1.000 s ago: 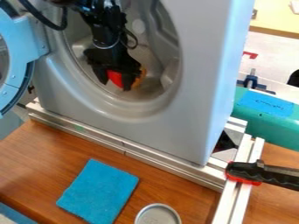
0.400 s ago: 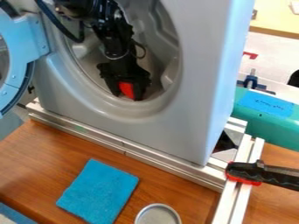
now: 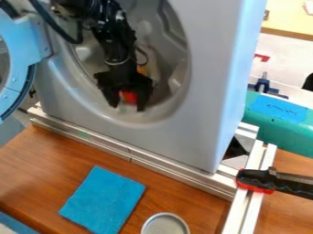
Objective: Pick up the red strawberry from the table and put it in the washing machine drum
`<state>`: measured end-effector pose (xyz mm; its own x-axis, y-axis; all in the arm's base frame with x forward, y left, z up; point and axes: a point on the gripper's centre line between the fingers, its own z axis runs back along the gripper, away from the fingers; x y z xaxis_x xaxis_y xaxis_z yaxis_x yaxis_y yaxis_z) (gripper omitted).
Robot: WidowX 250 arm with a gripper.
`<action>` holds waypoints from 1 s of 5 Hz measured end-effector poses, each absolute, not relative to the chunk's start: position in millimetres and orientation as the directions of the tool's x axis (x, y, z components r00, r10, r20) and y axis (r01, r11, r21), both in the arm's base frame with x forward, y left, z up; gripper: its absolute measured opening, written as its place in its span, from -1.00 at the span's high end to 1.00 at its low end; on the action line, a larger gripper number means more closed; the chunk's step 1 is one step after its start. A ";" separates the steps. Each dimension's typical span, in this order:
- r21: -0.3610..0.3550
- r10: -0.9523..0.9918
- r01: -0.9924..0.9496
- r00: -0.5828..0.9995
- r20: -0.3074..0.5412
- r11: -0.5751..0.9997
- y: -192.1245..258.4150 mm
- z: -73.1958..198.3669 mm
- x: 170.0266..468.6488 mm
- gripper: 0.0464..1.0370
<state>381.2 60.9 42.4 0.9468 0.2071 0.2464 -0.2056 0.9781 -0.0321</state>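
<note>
My hand (image 3: pixel 128 108) points down inside the washer's round opening, low and near its lower rim (image 3: pixel 131 120). The red thing (image 3: pixel 128 96) is right in my hand's grasping space, with black parts of my hand on either side of it. Whether I am pinching it or am only around it, I cannot tell. Just above and behind my hand, deeper in the drum (image 3: pixel 160 43), a yellow-orange thing (image 3: pixel 142 70) shows in part.

To handle the red thing well here, I would want it centred and squeezed evenly from both sides, firmly enough not to slip but without crushing it. A small, slow lift would test the hold before any larger move. The rim curves close below my hand, so I judge that dropping lower or tilting could scrape it; a straight path through the middle of the opening leaves more room. My wrist should clear the drum wall too, and the cable (image 3: pixel 45 20) beside my arm needs slack, away from the door (image 3: pixel 17 68). Outside, below my hand, the blue cloth (image 3: pixel 104 201) lies on the table (image 3: pixel 36 160), near a round tin (image 3: pixel 165 225).
</note>
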 end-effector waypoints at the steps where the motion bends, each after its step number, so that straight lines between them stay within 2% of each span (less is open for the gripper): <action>1: -0.047 0.228 -0.224 0.943 0.244 0.974 59.5 48.1 379.1 -0.92; 2: -0.015 0.236 -0.239 0.947 0.219 0.971 62.6 61.8 366.4 -0.92; 3: 0.123 0.254 -0.260 0.965 0.058 0.958 74.6 62.4 322.4 -0.92; 4: 0.241 0.251 -0.212 0.957 -0.144 0.947 69.2 52.6 276.8 -0.92; 5: 0.247 0.177 -0.098 0.930 -0.321 0.964 44.1 30.8 227.7 -0.92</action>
